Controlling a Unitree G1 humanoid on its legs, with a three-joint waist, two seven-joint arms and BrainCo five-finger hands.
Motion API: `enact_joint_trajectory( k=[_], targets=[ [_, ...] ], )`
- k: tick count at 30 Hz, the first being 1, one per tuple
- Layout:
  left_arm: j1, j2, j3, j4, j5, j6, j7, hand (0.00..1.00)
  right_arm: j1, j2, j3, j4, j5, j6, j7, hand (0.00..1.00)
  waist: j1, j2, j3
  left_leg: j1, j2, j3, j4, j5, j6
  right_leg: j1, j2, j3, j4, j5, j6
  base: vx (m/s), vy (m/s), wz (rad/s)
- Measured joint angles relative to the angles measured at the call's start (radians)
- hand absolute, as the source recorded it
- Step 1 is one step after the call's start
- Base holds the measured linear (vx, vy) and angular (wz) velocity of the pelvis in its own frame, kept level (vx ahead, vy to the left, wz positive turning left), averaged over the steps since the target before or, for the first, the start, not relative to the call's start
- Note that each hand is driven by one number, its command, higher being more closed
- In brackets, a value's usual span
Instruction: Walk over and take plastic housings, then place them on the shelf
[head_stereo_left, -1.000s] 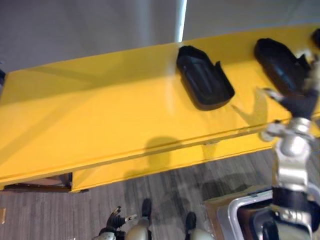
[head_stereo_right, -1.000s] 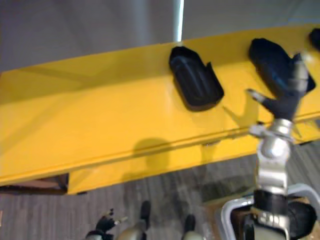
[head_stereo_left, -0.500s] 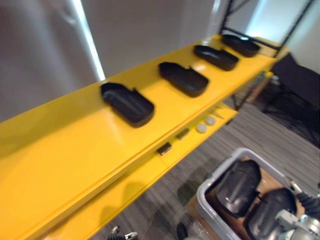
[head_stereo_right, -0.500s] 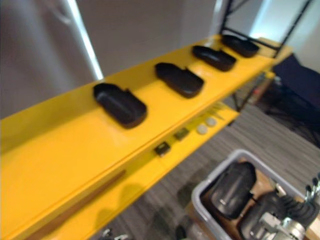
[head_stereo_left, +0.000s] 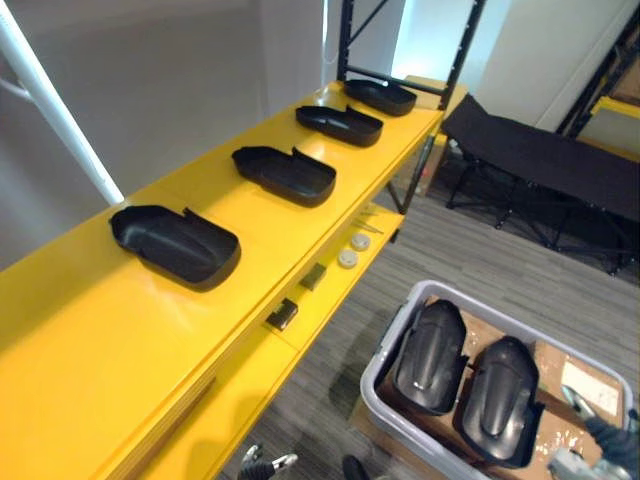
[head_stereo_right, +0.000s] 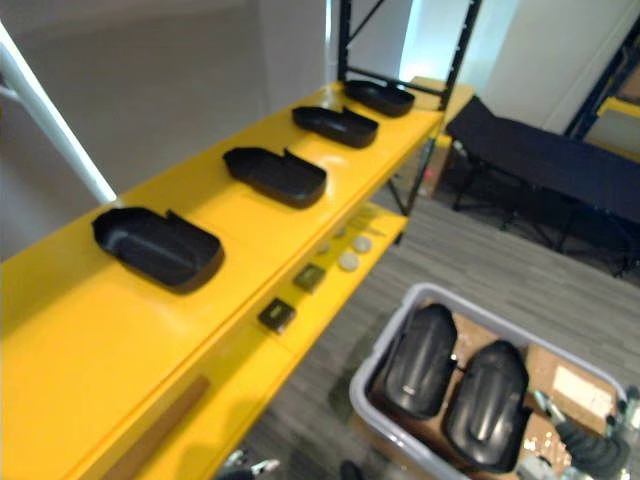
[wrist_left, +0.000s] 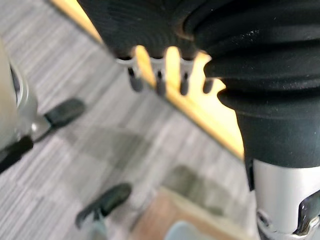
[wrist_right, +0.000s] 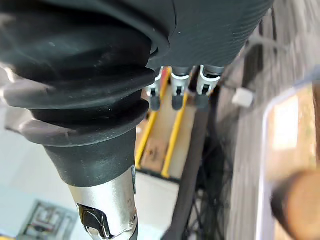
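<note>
The long yellow shelf (head_stereo_left: 120, 340) is the biggest thing in front of you. It runs away ahead of the left hand (wrist_left: 159, 80) and lies well apart from the right hand (wrist_right: 177, 87). Far out beyond the right hand, across the floor, stands a black folding cot (head_stereo_left: 540, 165).

Just beside the right hand, on its side toward the left hand, sits the grey bin (head_stereo_left: 380, 352), with brown cardboard (head_stereo_left: 555, 360) showing inside it. Two plastic housings lie in the bin side by side, domed backs up. The right bin housing (head_stereo_left: 497, 400) is near the right hand but apart from it, and the left bin housing (head_stereo_left: 430, 358) lies just past that one.

Four more housings sit hollow side up on the shelf top, in a row leading away from the left hand: the nearest shelf housing (head_stereo_left: 178, 243), second shelf housing (head_stereo_left: 287, 173), third shelf housing (head_stereo_left: 340, 124) and farthest shelf housing (head_stereo_left: 380, 96).

On the shelf's lower ledge (head_stereo_left: 250, 395), ahead of and between your two hands, you have two pale round discs (head_stereo_left: 347, 259) and two small dark blocks (head_stereo_left: 282, 315).

Both hands are released, with fingers hanging loosely straight and grasping nothing.
</note>
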Motion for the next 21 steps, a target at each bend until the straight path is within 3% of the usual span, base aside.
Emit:
enact_joint_trajectory(
  k=[1,2,4,6,9,11,14,15,16,17,18,19,20,21],
  targets=[
    [0.001,0.000,0.011,-0.010,-0.006,-0.007,0.001,0.00,-0.037,-0.022,0.042,0.018,0.001,0.000,0.004,0.00,0.019,0.003,0.013,-0.053,-0.003,-0.155,0.096,-0.029,0.028,-0.017,-0.002,0.024,0.006,-0.002,-0.001,-0.06,-0.053,-0.39],
    [0.000,-0.003,0.015,-0.017,-0.012,-0.011,0.001,0.00,-0.056,-0.036,0.069,0.023,0.001,0.000,0.006,0.00,0.029,0.007,0.019,-0.079,-0.007,-0.229,0.138,-0.050,0.034,-0.025,0.001,0.037,0.008,-0.008,-0.005,-0.08,0.029,-0.57],
    [-0.001,-0.031,0.029,-0.035,-0.044,-0.021,0.000,0.00,-0.105,-0.073,0.139,0.028,0.004,0.000,0.029,0.00,0.073,0.057,0.032,-0.125,-0.023,-0.450,0.226,-0.131,0.035,-0.058,0.019,0.046,0.026,-0.009,-0.005,-0.09,0.130,-0.59],
    [0.001,-0.034,0.047,-0.041,-0.051,-0.025,0.000,0.00,-0.125,-0.073,0.166,0.026,0.014,-0.002,0.045,0.00,0.091,0.070,0.033,-0.121,-0.031,-0.499,0.229,-0.183,0.043,-0.073,0.026,0.053,0.041,-0.009,-0.004,-0.08,0.175,-0.48],
    [0.003,-0.028,0.058,-0.068,-0.055,-0.026,-0.001,0.00,-0.110,-0.065,0.193,0.011,0.037,-0.006,0.056,0.00,0.098,0.054,0.050,-0.120,-0.042,-0.477,0.254,-0.228,0.040,-0.096,0.025,0.064,0.091,-0.014,0.000,-0.06,0.171,-0.38],
    [0.003,-0.014,0.057,-0.076,-0.078,-0.026,-0.001,0.00,-0.058,-0.052,0.204,-0.019,0.059,-0.006,0.073,0.00,0.099,0.038,0.059,-0.126,-0.041,-0.445,0.312,-0.251,0.035,-0.126,0.039,0.065,0.151,-0.008,0.024,-0.02,0.117,-0.62],
    [-0.007,-0.015,0.080,-0.106,-0.083,-0.023,0.000,0.00,-0.027,-0.023,0.207,-0.051,0.069,-0.006,0.071,0.00,0.102,0.020,0.088,-0.150,-0.034,-0.379,0.384,-0.294,0.047,-0.179,0.072,0.111,0.182,0.039,0.030,-0.06,0.108,-1.22],
    [-0.010,-0.010,0.087,-0.117,-0.089,-0.023,0.001,0.00,-0.020,-0.009,0.208,-0.051,0.069,-0.006,0.069,0.00,0.104,0.006,0.099,-0.167,-0.024,-0.327,0.412,-0.309,0.056,-0.205,0.086,0.122,0.166,0.091,0.019,-0.15,0.114,-1.47],
    [-0.018,-0.012,0.104,-0.123,-0.090,-0.020,0.002,0.00,-0.011,-0.001,0.223,-0.050,0.069,-0.006,0.065,0.00,0.116,0.016,0.102,-0.194,0.018,-0.284,0.423,-0.308,0.071,-0.205,0.093,0.101,0.056,0.208,-0.035,-0.18,0.084,-1.47],
    [-0.030,-0.013,0.118,-0.118,-0.089,-0.015,0.002,0.00,-0.001,0.000,0.231,-0.051,0.070,-0.006,0.065,0.00,0.121,0.017,0.108,-0.198,0.036,-0.260,0.421,-0.304,0.074,-0.200,0.090,0.043,0.030,0.231,-0.054,-0.16,0.040,-1.22],
    [-0.046,-0.014,0.124,-0.109,-0.090,-0.009,0.015,0.00,0.029,0.008,0.238,-0.050,0.070,-0.005,0.065,0.00,0.136,0.030,0.123,-0.193,0.064,-0.227,0.419,-0.294,0.075,-0.208,0.075,-0.134,0.164,0.122,-0.065,-0.11,0.010,-0.71],
    [-0.051,-0.014,0.124,-0.107,-0.090,-0.006,0.025,0.00,0.042,0.011,0.241,-0.049,0.071,-0.005,0.062,0.00,0.144,0.029,0.122,-0.188,0.071,-0.214,0.416,-0.288,0.077,-0.207,0.054,-0.193,0.239,0.054,-0.065,-0.08,0.029,-0.52],
    [-0.052,-0.014,0.125,-0.111,-0.092,-0.003,0.039,0.00,0.055,0.014,0.244,-0.047,0.070,-0.005,0.061,0.00,0.152,0.028,0.122,-0.174,0.075,-0.209,0.411,-0.282,0.075,-0.186,0.000,-0.252,0.379,-0.062,-0.069,-0.08,-0.023,-0.15],
    [-0.046,-0.013,0.126,-0.121,-0.110,-0.003,0.047,0.00,0.056,0.014,0.263,-0.046,0.070,-0.005,0.060,0.00,0.160,0.027,0.120,-0.156,0.076,-0.210,0.410,-0.278,0.072,-0.151,-0.055,-0.264,0.506,-0.139,-0.068,-0.08,-0.064,-0.02]
  ],
)
